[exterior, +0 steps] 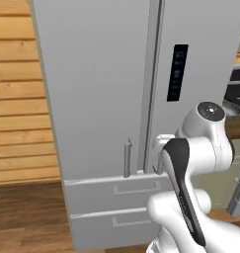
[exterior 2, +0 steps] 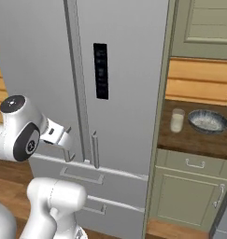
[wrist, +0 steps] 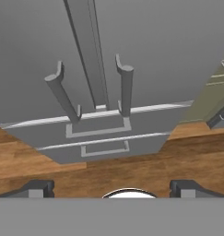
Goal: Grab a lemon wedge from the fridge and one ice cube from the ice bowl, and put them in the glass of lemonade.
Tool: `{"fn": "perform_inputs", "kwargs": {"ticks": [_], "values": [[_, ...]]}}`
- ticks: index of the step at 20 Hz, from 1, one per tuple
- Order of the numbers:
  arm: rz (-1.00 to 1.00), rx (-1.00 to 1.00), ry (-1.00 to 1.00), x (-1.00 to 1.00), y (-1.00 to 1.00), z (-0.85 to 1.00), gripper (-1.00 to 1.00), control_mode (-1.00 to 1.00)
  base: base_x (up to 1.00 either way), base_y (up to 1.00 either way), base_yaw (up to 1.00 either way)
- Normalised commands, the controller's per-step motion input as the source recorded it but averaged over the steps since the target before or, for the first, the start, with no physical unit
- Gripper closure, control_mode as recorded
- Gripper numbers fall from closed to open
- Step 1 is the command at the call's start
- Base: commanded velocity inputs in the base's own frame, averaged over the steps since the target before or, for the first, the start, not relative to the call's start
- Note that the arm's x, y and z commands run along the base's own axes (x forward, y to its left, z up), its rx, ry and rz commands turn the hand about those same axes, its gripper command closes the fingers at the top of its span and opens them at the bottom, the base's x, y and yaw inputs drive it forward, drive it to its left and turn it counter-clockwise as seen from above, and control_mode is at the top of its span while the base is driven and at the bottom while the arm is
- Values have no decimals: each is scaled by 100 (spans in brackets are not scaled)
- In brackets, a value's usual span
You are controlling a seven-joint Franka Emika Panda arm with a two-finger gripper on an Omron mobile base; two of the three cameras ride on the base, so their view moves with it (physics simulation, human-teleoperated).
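You have the hand spread wide and empty, facing the fridge, whose two doors are both closed; the lemon wedge sits somewhere behind them and cannot be inspected yet. In the hand view the two vertical bar handles stand at about 11 and 1 o'clock of centre, the left handle and the right handle, either side of the door seam, with two drawers below them. In the right base view the hand is near the upper part of the left door's handle, not touching as far as can be told. Judged as rigid metal bars, smooth and likely slippery, they should be taken across the bar near the lower end, farthest from the hinge side, so the door swings with least effort; expect a heavy door and a seal that resists at first. The glass of lemonade stands on the bench at 3 o'clock of the fridge, with the ice bowl just beside it. The glass looks fragile and easily tipped; the ice will be hard, wet and slick; the wedge soft and light, so pinch it gently.
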Motion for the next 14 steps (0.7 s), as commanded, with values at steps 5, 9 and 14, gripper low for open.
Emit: {"fn": "perform_inputs", "kwargs": {"ticks": [5,9,14], "values": [[0,0,0,0,0,0,-100,100,-79,10,-10],[0,0,0,0,0,0,-100,100,-71,24,-7],[0,0,0,0,0,0,-100,100,-58,43,-2]]}}
